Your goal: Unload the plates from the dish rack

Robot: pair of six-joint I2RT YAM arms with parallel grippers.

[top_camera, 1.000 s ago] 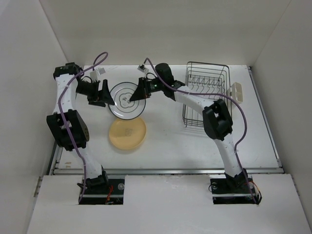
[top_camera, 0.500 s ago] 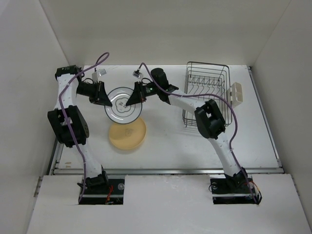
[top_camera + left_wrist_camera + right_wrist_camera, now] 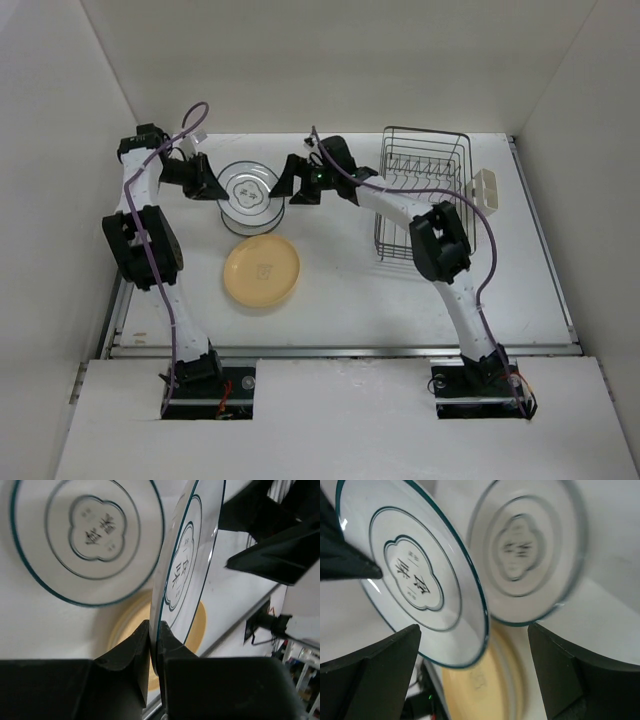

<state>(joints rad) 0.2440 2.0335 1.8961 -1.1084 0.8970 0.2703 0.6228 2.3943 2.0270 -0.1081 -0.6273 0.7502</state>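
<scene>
A white plate point(image 3: 247, 190) with a dark rim and centre motif hangs tilted over the back left of the table. My left gripper point(image 3: 211, 184) is shut on its left rim. In the left wrist view the plate point(image 3: 192, 545) stands edge-on, with my left gripper point(image 3: 154, 629) pinching the rim. My right gripper point(image 3: 286, 186) stands open just right of the plate, touching nothing. In the right wrist view the plate point(image 3: 415, 580) sits left of the wide gap of my right gripper point(image 3: 474, 630). A pale yellow plate point(image 3: 262, 270) lies flat on the table. The dish rack point(image 3: 425, 185) stands at the back right.
A beige holder point(image 3: 487, 190) is clipped to the rack's right side. White walls close in the table at the back and on both sides. A second white plate with the same pattern lies below the held plate.
My left gripper has shut on the white plate's rim and my right gripper has opened and let go. The plate has moved toward the back.
</scene>
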